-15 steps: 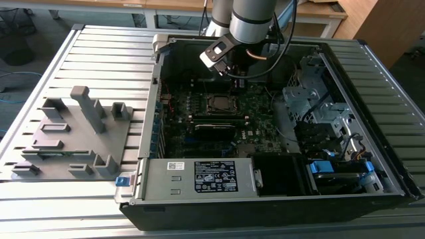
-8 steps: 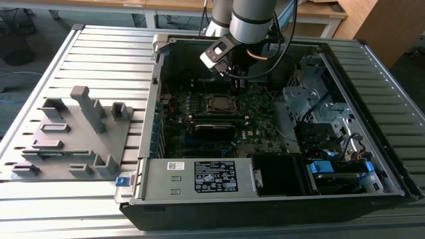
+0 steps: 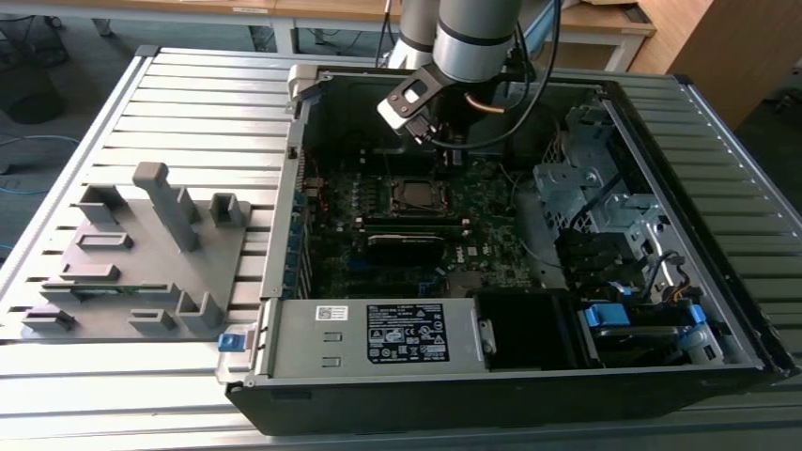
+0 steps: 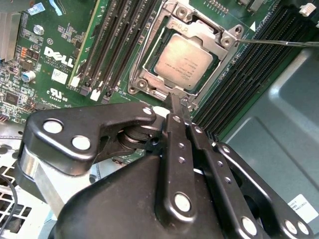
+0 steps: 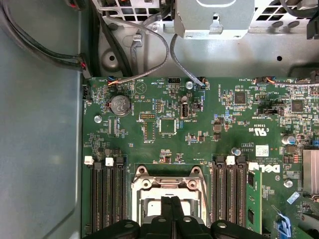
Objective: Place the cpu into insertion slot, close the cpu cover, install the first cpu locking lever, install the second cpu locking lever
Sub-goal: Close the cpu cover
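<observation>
Fingers (image 4: 174,134) of my end effector (image 4: 178,104) are pressed together, empty, just above the cpu cover (image 4: 145,69). In the exterior view the insertion slot (image 3: 414,194) lies at seven to eight o'clock from it. The cpu (image 4: 182,62) is seated inside. I judge it light, stiff and fragile, best gripped by its edges.

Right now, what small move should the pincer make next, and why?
Probably shift to the locking lever and press it down: the cpu lies under the lowered cpu cover, the shut pincer hovers empty at its edge, and that lever looks unlatched, sticking out.
</observation>
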`<state>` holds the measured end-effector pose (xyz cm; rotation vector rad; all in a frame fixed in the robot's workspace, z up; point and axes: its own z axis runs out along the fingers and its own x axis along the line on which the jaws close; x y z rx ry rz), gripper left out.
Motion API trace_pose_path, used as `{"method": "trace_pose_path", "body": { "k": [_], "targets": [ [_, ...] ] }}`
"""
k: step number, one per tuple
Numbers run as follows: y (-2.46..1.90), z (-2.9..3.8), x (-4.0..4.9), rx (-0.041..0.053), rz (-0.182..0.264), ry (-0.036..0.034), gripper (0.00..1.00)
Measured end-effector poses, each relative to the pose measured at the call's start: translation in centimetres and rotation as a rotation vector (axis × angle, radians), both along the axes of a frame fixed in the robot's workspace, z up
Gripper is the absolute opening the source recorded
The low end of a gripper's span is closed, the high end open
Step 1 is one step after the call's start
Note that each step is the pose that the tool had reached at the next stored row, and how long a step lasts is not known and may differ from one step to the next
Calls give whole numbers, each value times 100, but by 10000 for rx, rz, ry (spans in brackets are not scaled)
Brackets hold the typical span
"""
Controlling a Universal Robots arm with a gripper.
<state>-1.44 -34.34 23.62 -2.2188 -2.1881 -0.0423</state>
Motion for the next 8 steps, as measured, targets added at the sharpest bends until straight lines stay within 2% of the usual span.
{"method": "trace_pose_path", "body": {
  "k": [8],
  "targets": [
    [0, -6, -55, 1, 3, -38, 10]
  ]
}}
